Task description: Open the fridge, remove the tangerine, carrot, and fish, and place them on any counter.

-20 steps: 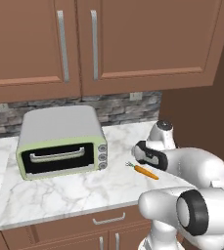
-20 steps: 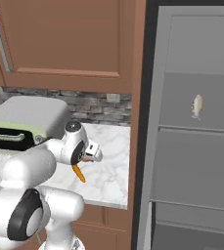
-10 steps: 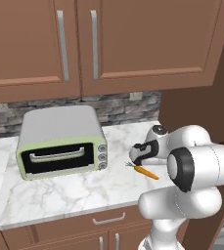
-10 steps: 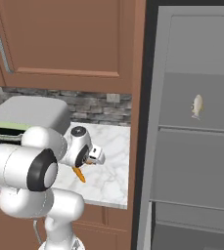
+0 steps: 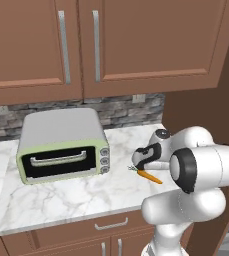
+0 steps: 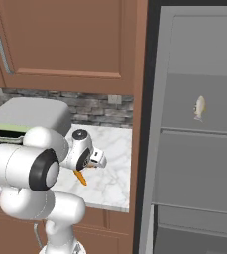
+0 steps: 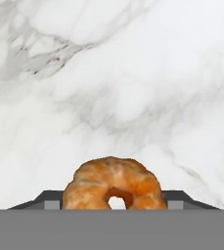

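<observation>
The jaws pinch the tangerine, low over the marble table. The carrot lies on the table just under the hand, at 3 o'clock from the oven. The fish stands on a shelf in the open fridge.

Rendered home kitchen. White marble counter with grey veins over brown wooden drawers with metal pulls. Brown wall cabinets above, long vertical metal handles. Grey stone-tile backsplash with wall outlets. Pale green toaster oven sits on the counter near the backsplash. In the right base view, a tall grey fridge stands open just right of the counter, grey shelves inside.
</observation>
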You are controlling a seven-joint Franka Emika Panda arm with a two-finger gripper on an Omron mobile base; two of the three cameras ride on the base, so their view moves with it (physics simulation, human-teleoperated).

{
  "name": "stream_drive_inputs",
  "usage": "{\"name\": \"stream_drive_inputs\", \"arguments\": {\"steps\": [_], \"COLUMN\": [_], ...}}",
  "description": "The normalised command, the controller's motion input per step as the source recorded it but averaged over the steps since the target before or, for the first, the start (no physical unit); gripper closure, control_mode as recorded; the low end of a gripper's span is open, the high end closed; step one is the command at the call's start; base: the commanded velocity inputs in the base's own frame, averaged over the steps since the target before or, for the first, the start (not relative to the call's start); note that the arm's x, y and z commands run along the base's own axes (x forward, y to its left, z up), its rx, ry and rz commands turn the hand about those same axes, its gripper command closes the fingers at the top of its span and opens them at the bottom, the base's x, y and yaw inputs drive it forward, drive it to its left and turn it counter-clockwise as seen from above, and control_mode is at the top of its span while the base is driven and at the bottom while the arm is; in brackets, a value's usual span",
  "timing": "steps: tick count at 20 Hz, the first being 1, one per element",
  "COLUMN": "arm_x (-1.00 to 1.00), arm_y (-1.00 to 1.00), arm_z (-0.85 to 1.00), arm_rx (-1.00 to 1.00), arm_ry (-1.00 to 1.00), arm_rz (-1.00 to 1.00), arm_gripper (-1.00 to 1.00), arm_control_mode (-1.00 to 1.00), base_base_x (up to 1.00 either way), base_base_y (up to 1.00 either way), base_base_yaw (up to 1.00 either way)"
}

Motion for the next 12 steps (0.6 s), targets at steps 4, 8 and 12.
{"name": "stream_drive_inputs", "arguments": {"steps": [4,8,12], "arm_x": [0.01,-0.05,-0.31], "arm_y": [0.0,0.0,0.0], "arm_z": [0.02,0.48,0.9], "arm_rx": [0.0,0.0,0.0], "arm_ry": [0.03,-0.03,-0.12], "arm_rz": [0.01,0.0,0.0], "arm_gripper": [-1.0,-1.0,-1.0], "arm_control_mode": [-1.0,-1.0,-1.0], "base_base_x": [0.0,0.0,0.0], "base_base_y": [0.0,0.0,0.0], "base_base_yaw": [0.0,0.0,0.0]}}
